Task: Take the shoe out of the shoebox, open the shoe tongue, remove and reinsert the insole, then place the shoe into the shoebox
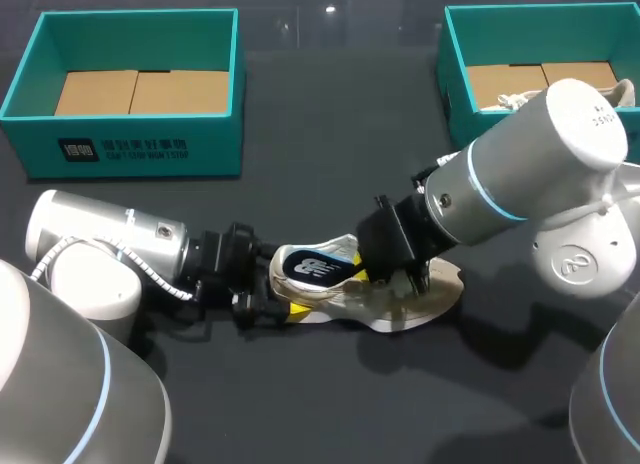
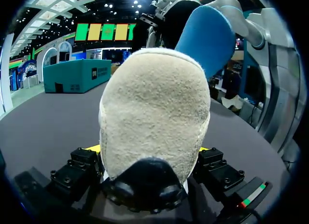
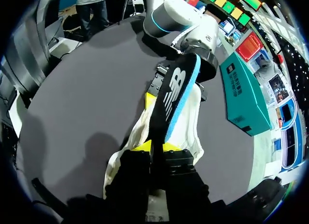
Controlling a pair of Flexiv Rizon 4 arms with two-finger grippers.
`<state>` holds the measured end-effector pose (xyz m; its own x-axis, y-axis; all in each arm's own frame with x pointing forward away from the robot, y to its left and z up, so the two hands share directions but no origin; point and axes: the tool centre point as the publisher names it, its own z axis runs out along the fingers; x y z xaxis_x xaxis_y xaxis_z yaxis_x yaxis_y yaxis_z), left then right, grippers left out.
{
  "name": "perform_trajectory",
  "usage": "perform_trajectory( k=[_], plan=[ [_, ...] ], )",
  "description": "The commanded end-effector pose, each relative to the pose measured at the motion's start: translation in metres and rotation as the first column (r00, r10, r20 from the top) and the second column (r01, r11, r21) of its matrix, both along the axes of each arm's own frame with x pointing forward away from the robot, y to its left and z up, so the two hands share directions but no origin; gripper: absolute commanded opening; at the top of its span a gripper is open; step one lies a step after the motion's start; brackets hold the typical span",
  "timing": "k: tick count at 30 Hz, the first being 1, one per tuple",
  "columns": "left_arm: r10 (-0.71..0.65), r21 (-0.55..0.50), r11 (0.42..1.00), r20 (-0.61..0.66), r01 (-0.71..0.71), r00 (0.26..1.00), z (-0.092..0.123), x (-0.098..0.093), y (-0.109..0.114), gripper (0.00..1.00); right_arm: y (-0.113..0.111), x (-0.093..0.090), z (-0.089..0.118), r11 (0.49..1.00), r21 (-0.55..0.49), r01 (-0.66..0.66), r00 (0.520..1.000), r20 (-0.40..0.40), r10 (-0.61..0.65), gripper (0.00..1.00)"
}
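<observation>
Cream shoe [image 1: 420, 296] in L hand [image 2: 150, 151], insole [image 3: 176, 93] in R hand [image 3: 157, 147].

From 9 o'clock the left gripper [image 1: 275, 290] clamps the shoe [image 1: 425, 294]; from 3 o'clock the right gripper [image 1: 370, 274] pinches the insole [image 1: 312, 266].

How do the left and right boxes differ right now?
The left box shows only its bare cardboard floor; the right box has a pale laced shoe lying in it. The left box is in full view, while the right arm covers much of the right box's front. Both are teal, open-topped and lined with brown cardboard.
</observation>
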<state>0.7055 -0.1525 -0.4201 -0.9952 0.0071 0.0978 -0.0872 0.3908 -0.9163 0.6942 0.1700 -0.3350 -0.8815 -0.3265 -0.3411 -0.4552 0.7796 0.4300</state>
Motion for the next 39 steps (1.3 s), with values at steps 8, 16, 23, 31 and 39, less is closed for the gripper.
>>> perform_trajectory(
  k=[8,16,23,31,39],
  plan=[
    [-0.001,0.003,1.000,0.000,0.001,1.000,-0.002,0.001,-0.001,0.00,0.030,0.011,0.005,0.991,-0.075,-0.107,0.992,-0.074,0.101,0.00],
    [-0.001,0.003,1.000,0.000,0.001,1.000,-0.002,0.001,-0.001,0.00,0.030,0.009,0.009,0.991,-0.092,-0.095,0.993,-0.080,0.088,0.31],
    [-0.001,0.003,1.000,0.000,0.001,1.000,-0.002,0.001,-0.001,0.00,0.028,0.013,0.020,0.990,-0.118,-0.078,0.992,-0.107,0.066,0.41],
    [-0.001,0.003,1.000,0.000,0.001,1.000,-0.002,0.001,-0.001,0.00,0.034,0.023,0.032,0.980,-0.189,-0.056,0.979,-0.204,0.016,0.44],
    [-0.001,0.003,1.000,0.000,0.001,1.000,-0.002,0.001,-0.001,0.00,0.037,0.026,0.039,0.967,-0.254,-0.022,0.957,-0.284,-0.053,1.00]
  ],
)
